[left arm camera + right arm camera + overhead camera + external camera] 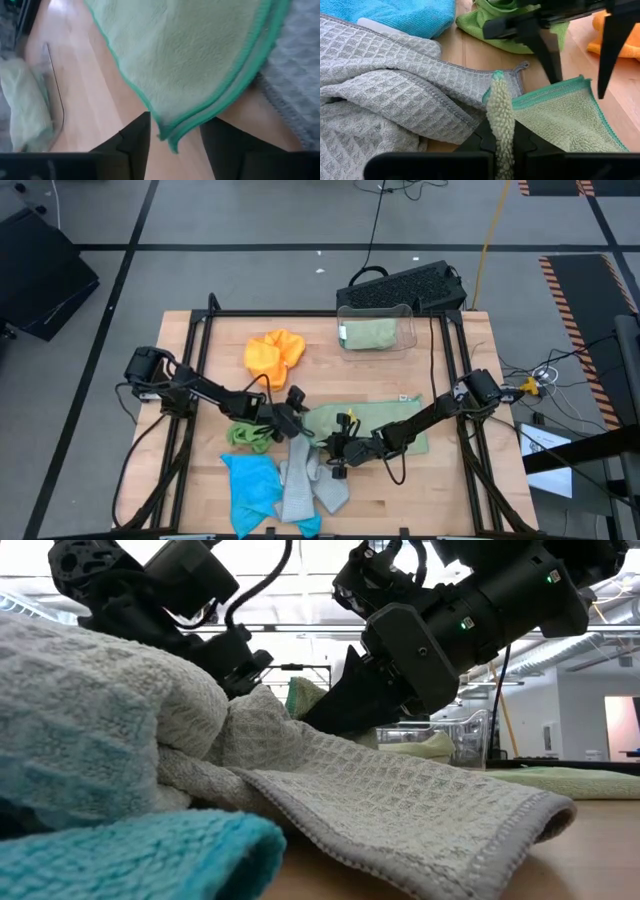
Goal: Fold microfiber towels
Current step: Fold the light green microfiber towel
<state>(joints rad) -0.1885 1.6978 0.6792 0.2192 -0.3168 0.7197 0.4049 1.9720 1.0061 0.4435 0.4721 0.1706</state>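
Wooden table (440, 490): pale green towel (560, 117) edge pinched by right gripper (501, 131) (left gripper (175, 145) open, astride its corner)

From table height the grey towel (400, 805) fills the near view and hides the left gripper's (297, 418) fingertips. The blue towel (250, 485) runs off the near edge; what's folded in the clear bin (375, 330) looks like pale green cloth.

light: bright, even | shadows: soft | low view foreground: blurred

Pale green towel (385, 420) mid-table, both grippers at its left edge
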